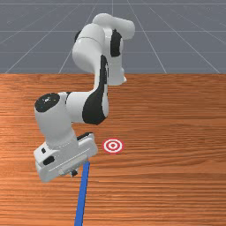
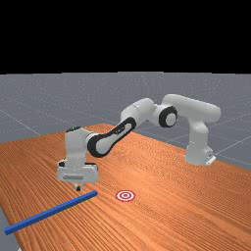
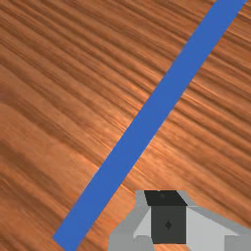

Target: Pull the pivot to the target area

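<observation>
My gripper (image 1: pixel 74 173) hangs at the front view's left, beside the upper end of a long blue bar (image 1: pixel 82 194). The far view has the gripper (image 2: pixel 78 188) close above the bar (image 2: pixel 51 212), near its right end. The bar (image 3: pixel 147 117) crosses the wrist view at a slant, with the gripper (image 3: pixel 167 218) to one side of it and apart from it. A red and white ringed target (image 1: pixel 113 145) lies flat on the table, up and right of the bar's end in the front view; the far view has the target (image 2: pixel 125 195) right of that end.
The orange-brown wooden table (image 1: pixel 176 176) spreads under the arm. Its edge (image 2: pixel 12 235) runs near the bar's left end in the far view. The arm's base (image 2: pixel 198 152) stands at the far view's right.
</observation>
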`<move>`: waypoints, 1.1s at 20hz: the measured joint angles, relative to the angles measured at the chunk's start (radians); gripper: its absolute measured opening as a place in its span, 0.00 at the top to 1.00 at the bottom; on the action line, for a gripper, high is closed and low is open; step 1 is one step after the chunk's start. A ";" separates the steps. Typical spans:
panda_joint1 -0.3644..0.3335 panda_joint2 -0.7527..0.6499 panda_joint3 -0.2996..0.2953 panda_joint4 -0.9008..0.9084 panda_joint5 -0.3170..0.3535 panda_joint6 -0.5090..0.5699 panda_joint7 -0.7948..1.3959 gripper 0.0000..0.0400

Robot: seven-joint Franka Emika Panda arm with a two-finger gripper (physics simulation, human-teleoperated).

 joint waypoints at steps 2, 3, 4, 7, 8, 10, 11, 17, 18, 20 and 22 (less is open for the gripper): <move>0.007 -0.012 0.001 -0.027 -0.001 0.011 -0.004 1.00; 0.004 -0.013 0.012 -0.030 0.018 0.011 0.019 1.00; 0.006 -0.016 0.013 -0.035 0.018 0.014 0.021 1.00; 0.016 -0.004 0.005 -0.019 0.000 0.013 0.003 1.00; 0.018 -0.011 0.001 -0.038 0.005 0.025 0.030 1.00; 0.018 0.013 0.000 -0.002 0.003 0.008 0.033 0.37; 0.002 0.061 0.026 0.081 0.021 -0.036 0.019 0.22; 0.028 0.044 0.009 0.042 -0.005 -0.017 0.004 0.01; 0.034 0.033 0.009 0.022 -0.004 -0.006 0.011 0.01; 0.042 -0.025 0.014 -0.108 0.014 0.111 0.025 0.00; 0.052 0.041 -0.007 -0.006 0.018 0.071 0.144 0.03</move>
